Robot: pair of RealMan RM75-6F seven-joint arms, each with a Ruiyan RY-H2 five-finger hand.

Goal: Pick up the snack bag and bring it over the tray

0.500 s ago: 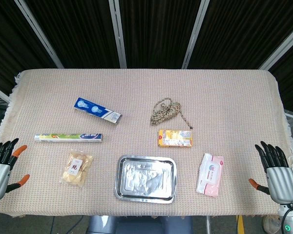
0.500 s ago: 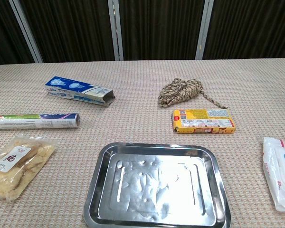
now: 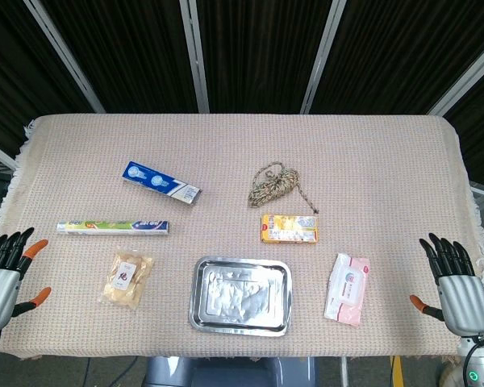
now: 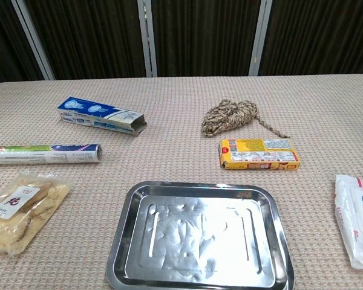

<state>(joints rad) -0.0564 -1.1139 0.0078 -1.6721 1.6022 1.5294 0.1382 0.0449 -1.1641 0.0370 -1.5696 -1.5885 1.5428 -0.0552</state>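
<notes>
The snack bag (image 3: 127,278) (image 4: 19,211) is a clear pouch of pale yellow pieces with a small white label, lying flat left of the tray. The steel tray (image 3: 203,278) (image 4: 277,241) sits empty near the table's front edge. My left hand (image 3: 2,274) hangs at the front left corner, fingers spread and holding nothing, well left of the bag. At the front right corner my right hand (image 3: 453,284) is likewise spread and empty. Neither hand shows in the chest view.
A long green and blue box (image 3: 113,227) lies just behind the bag, and a blue toothpaste box (image 3: 161,181) further back. A rope coil (image 3: 273,183) and a yellow box (image 3: 289,228) lie behind the tray, and a wet-wipes pack (image 3: 347,288) lies right of it.
Both hands have barely moved. Nothing on the table has moved.
</notes>
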